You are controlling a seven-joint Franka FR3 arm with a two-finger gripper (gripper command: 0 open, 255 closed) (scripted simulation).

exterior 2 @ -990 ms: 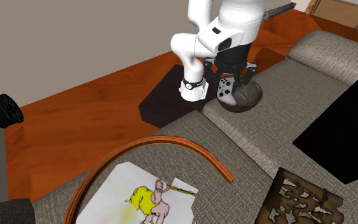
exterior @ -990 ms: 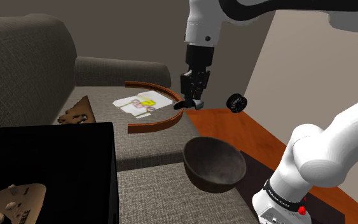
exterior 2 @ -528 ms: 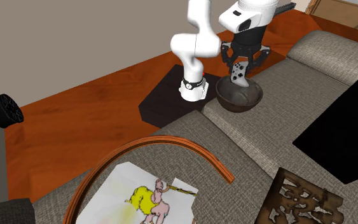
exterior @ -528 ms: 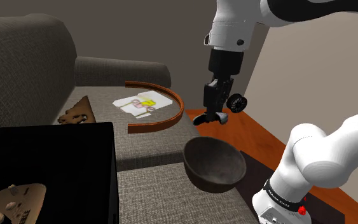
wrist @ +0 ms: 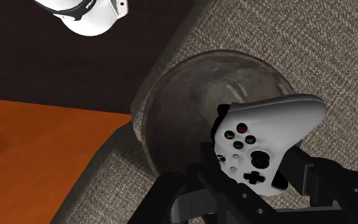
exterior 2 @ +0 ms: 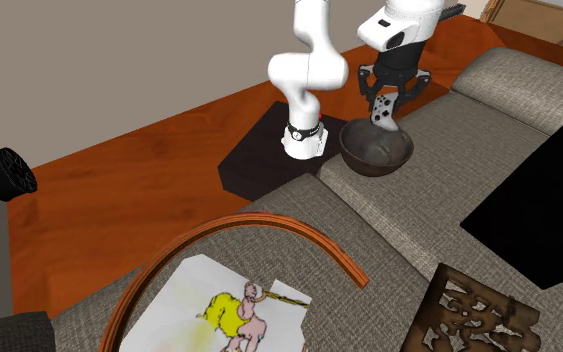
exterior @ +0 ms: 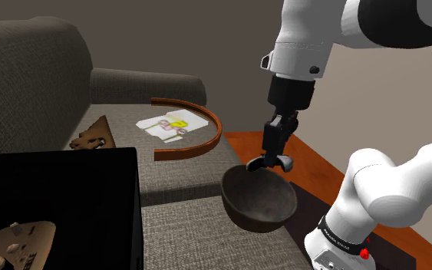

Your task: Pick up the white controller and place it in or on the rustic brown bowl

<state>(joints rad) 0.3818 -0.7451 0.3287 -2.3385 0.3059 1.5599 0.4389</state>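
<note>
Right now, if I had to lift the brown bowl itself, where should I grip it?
Take the bowl by its rim, from above: it sits upright and open on the sofa, its round body looks too wide to span, so one finger inside, one outside. The gripper holds the controller.

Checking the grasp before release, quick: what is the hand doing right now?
Hand: closed, holding the white controller over the dark bowl.
</note>
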